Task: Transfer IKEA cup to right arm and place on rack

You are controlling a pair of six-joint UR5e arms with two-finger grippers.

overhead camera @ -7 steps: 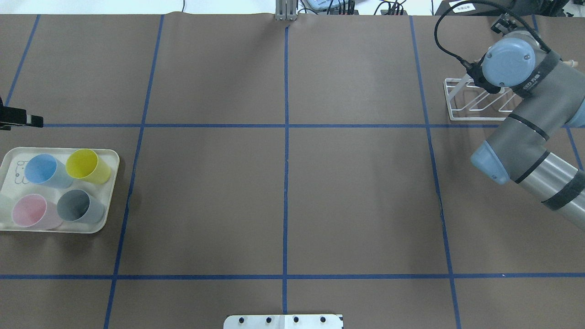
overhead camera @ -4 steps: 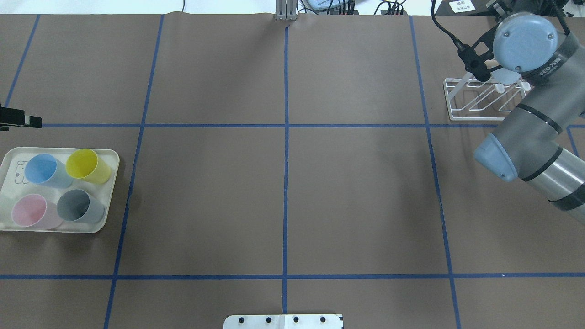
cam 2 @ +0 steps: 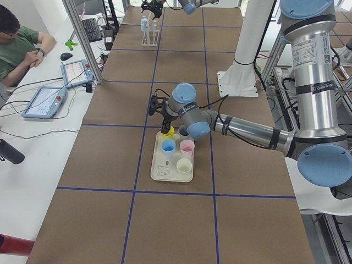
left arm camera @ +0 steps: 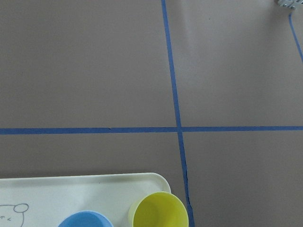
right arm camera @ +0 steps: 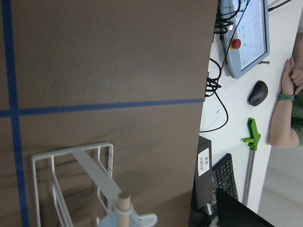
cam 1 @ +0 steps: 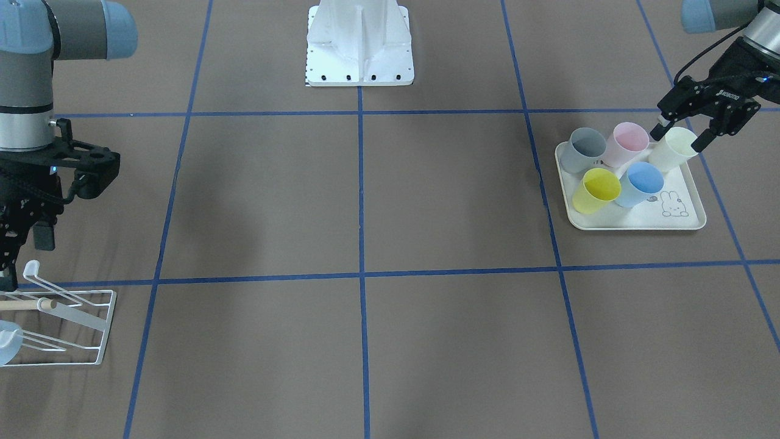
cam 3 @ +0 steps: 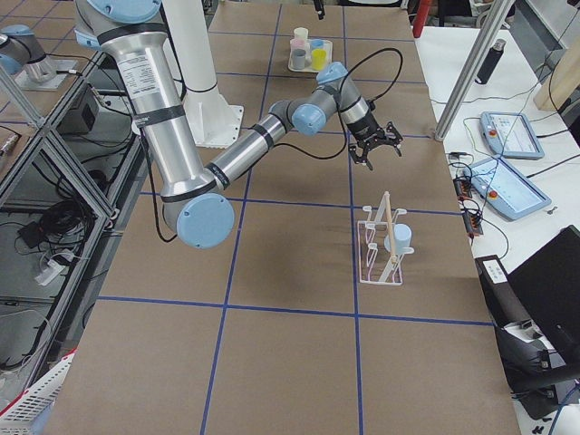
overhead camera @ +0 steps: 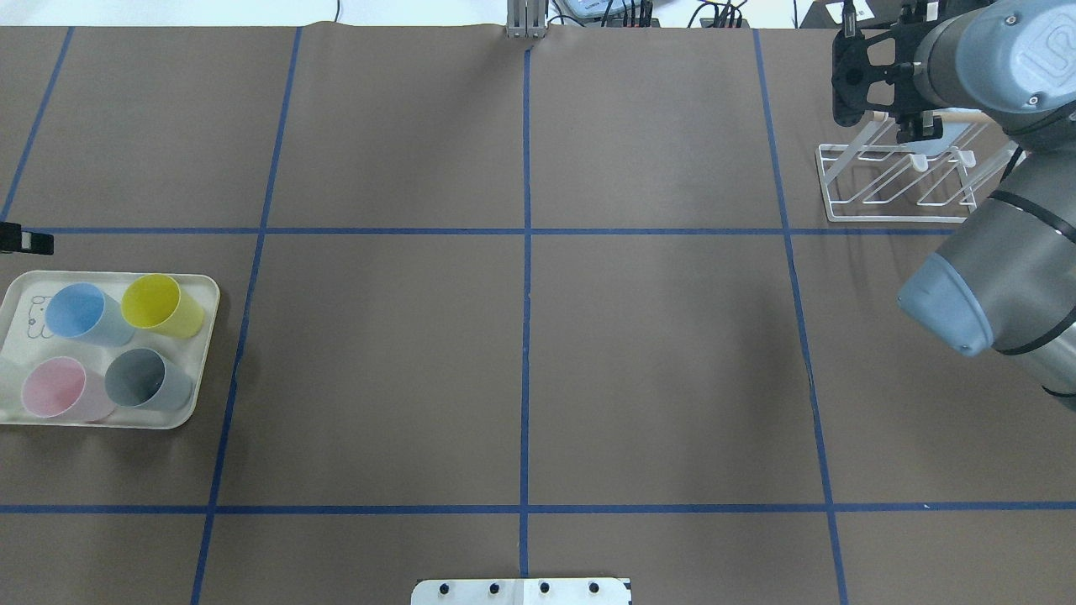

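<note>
Left end effector (cam 1: 677,139): fingers apart, held well above cups and tray (cam 1: 637,223). Right end effector (cam 3: 374,157): spread, empty, above worktop (overhead camera: 521,336) nr rack (cam 3: 379,258). Pale-blue cup (cam 3: 399,238) sits on rack.

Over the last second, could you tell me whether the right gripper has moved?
Yes: overhead, the right gripper has shifted toward the table's middle.

Brown desk (overhead camera: 656,336), blue grid lines (overhead camera: 525,336). Cream rabbit-print tray (cam 1: 634,218); yellow cup (cam 1: 599,186), blue cup (cam 1: 643,179), pink cup (cam 1: 631,139), grey cup (cam 1: 586,145). White rack (overhead camera: 891,185).
</note>
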